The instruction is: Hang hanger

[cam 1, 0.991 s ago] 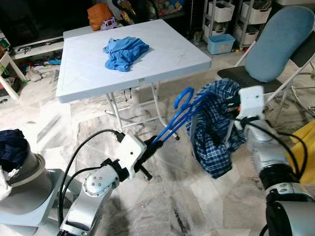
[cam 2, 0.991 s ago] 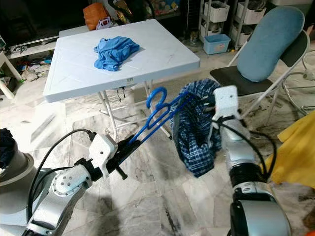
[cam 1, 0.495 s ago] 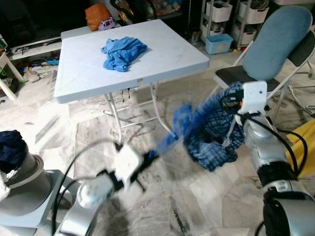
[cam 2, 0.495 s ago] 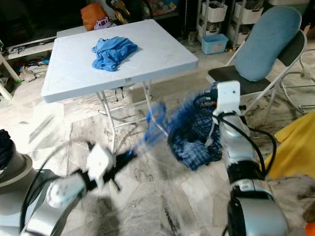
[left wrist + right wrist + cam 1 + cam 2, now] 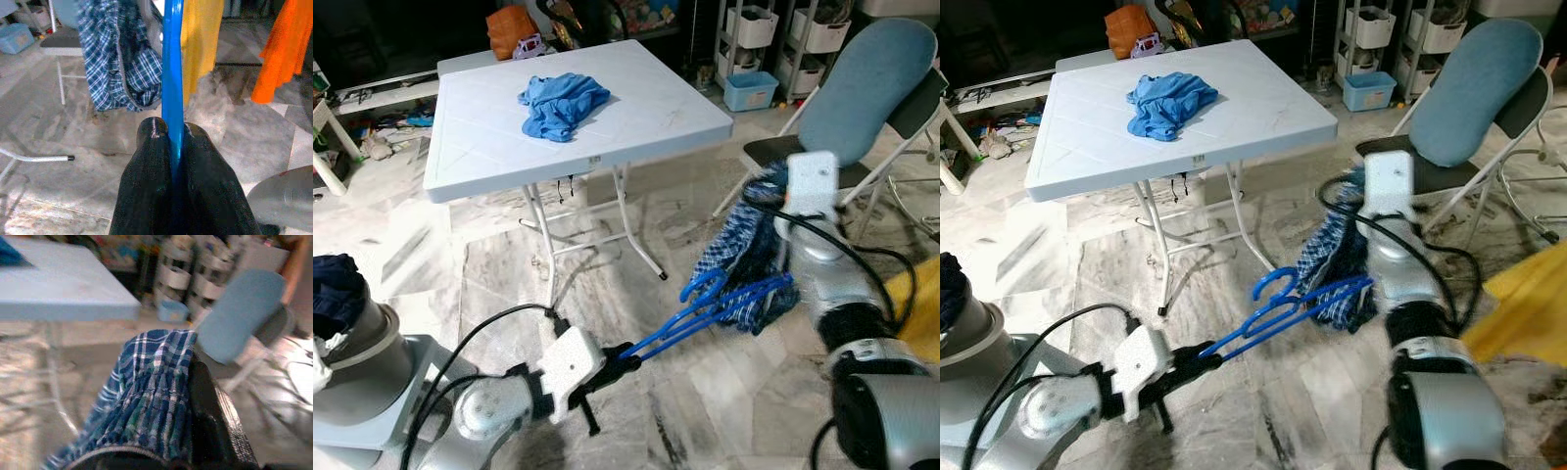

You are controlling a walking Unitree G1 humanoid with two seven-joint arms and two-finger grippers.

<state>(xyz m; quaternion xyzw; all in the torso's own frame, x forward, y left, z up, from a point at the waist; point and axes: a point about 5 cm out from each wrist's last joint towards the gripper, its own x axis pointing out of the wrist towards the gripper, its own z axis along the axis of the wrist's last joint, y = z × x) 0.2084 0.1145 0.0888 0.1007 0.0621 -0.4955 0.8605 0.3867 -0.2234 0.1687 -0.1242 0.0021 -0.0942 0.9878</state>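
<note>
Marble floor (image 5: 705, 392) | left pincer (image 5: 172, 142) clamps hanger (image 5: 705, 308), hook toward shirt (image 5: 749, 255) | right pincer (image 5: 195, 396) grips shirt

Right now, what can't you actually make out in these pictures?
- Right gripper, right wrist view: its grip is buried under the plaid garment.
- Blue hangers, head views: whether their far ends touch the garment; they show in front of it.
- Yellow cloth: cut off by the picture's edge.

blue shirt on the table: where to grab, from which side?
Probably the raised middle of the blue shirt, from straight above. It lies crumpled in a loose heap on the white table, so the top folds stand up for pinching, while its edges lie flat against the tabletop.
</note>
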